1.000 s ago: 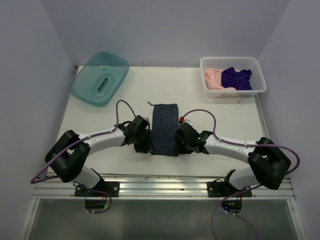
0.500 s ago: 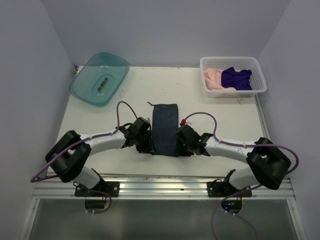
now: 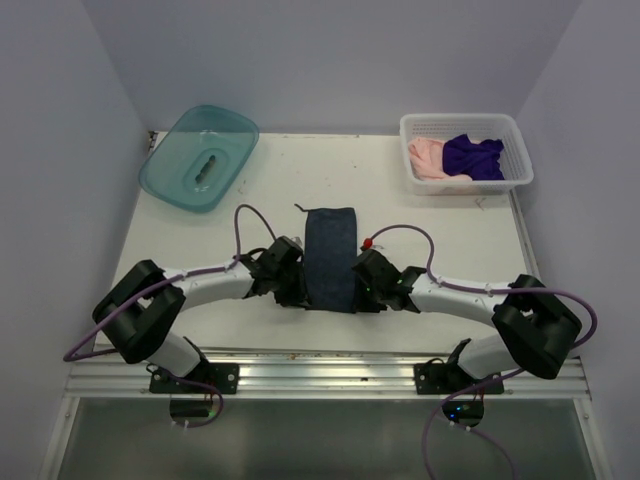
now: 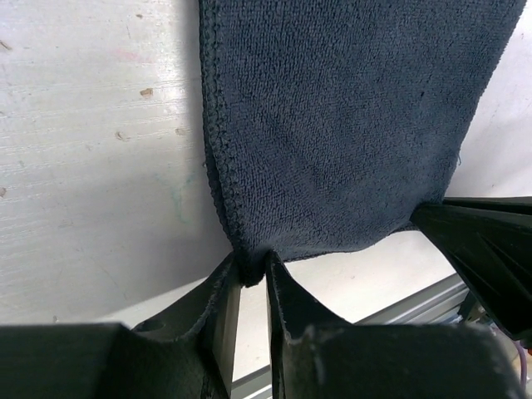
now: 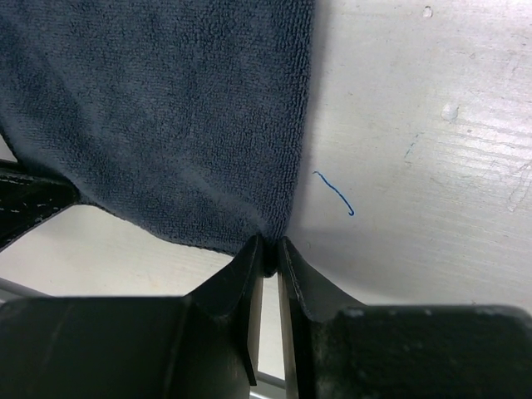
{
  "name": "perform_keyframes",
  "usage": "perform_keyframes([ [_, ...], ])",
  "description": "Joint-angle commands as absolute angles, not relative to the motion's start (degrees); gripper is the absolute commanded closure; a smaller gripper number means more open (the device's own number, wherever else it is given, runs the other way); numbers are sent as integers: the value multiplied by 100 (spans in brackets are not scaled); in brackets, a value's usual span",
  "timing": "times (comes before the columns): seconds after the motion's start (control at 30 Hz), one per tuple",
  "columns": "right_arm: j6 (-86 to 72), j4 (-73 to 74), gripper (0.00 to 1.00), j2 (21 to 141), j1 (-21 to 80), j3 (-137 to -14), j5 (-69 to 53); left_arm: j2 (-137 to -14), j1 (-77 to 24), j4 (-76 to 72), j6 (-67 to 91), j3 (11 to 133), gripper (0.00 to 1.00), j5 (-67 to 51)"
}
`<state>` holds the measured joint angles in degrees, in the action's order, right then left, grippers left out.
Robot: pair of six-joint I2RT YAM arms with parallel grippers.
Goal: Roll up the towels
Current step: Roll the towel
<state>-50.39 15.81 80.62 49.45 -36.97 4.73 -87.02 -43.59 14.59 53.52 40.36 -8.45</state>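
Note:
The dark slate-blue towel (image 3: 331, 257) lies flat and lengthwise in the middle of the table. My left gripper (image 3: 298, 297) is shut on its near left corner, seen in the left wrist view (image 4: 252, 273) with the towel (image 4: 349, 125) stretching away. My right gripper (image 3: 364, 300) is shut on its near right corner, seen in the right wrist view (image 5: 268, 258) under the towel (image 5: 158, 108). The near edge is lifted slightly off the table. The purple towel (image 3: 472, 156) and the pale pink towel (image 3: 428, 157) lie crumpled in the white basket (image 3: 515, 140).
A teal plastic tub (image 3: 200, 157) with a small dark object inside stands at the back left. The white basket is at the back right. An aluminium rail (image 3: 320, 372) runs along the near table edge. A loose blue thread (image 5: 337, 192) lies right of the towel.
Both grippers have shifted only very slightly; the towel's near and far edges have not visibly moved. Both stay shut on the corners.

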Motion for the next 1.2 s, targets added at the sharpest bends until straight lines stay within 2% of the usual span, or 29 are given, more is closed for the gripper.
perform_keyframes([
  [0.0,-5150,1538,83,7919,4966,-3612,536,-8622,-4403,1705,5449,3780,78,-598],
  [0.07,-5168,1538,80,7884,4966,-3577,554,-8534,-4403,1714,5467,3736,76,-589],
  [0.1,-5177,1538,76,7866,4966,-3568,580,-8508,-4403,1714,5475,3709,70,-580],
  [0.17,-5194,1529,73,7857,4966,-3533,563,-8534,-4412,1705,5493,3700,64,-554],
  [0.27,-5203,1529,72,7840,4966,-3516,554,-8604,-4412,1644,5502,3709,62,-615],
  [0.43,-5221,1591,72,7717,4966,-3472,580,-8622,-4430,1643,5528,3665,62,-598],
  [0.63,-5291,1556,73,7594,4966,-3384,527,-8543,-4447,1617,5572,3481,68,-607],
  [0.83,-5265,1521,76,7664,4975,-3410,475,-8596,-4456,1538,5607,3603,69,-624],
  [0.97,-5238,1485,82,7673,4975,-3419,466,-8631,-4465,1529,5625,3621,75,-624],
  [1.07,-5238,1494,87,7647,4975,-3437,466,-8640,-4456,1538,5634,3621,85,-633],
  [1.1,-5238,1512,92,7638,4975,-3428,466,-8614,-4465,1547,5625,3630,95,-633],
  [1.13,-5230,1529,94,7620,4966,-3454,483,-8596,-4465,1564,5625,3639,100,-633],
  [1.17,-5221,1547,95,7577,4975,-3463,509,-8561,-4465,1634,5634,3656,100,-624],
])
